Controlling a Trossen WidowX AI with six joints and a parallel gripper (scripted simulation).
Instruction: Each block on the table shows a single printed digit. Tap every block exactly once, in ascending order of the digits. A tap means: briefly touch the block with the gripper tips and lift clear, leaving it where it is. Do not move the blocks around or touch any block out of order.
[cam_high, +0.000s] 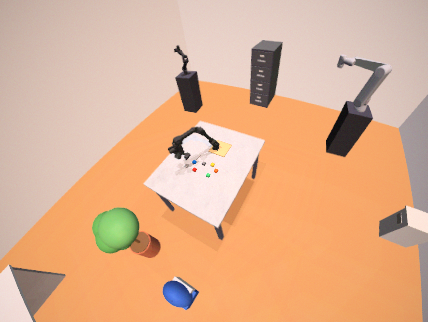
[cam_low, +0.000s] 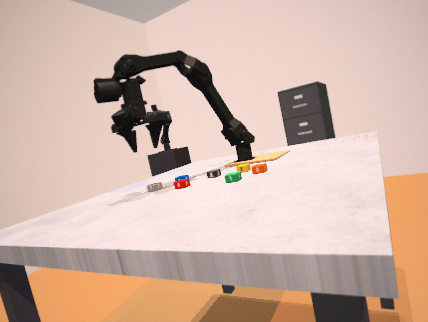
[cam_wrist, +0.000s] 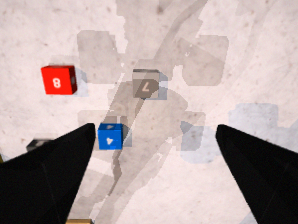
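My gripper is open and empty, high above the table. In the wrist view the grey block with a 7 lies ahead of the gap between the fingertips. The blue block with a 4 shows beside the left fingertip. The red block with an 8 is at upper left. The black block is partly hidden by the left finger, its digit unreadable. The green block, yellow block and orange block have unreadable digits.
A yellowish board lies at the arm's base on the white table. A filing cabinet and a potted plant stand on the floor away from the table.
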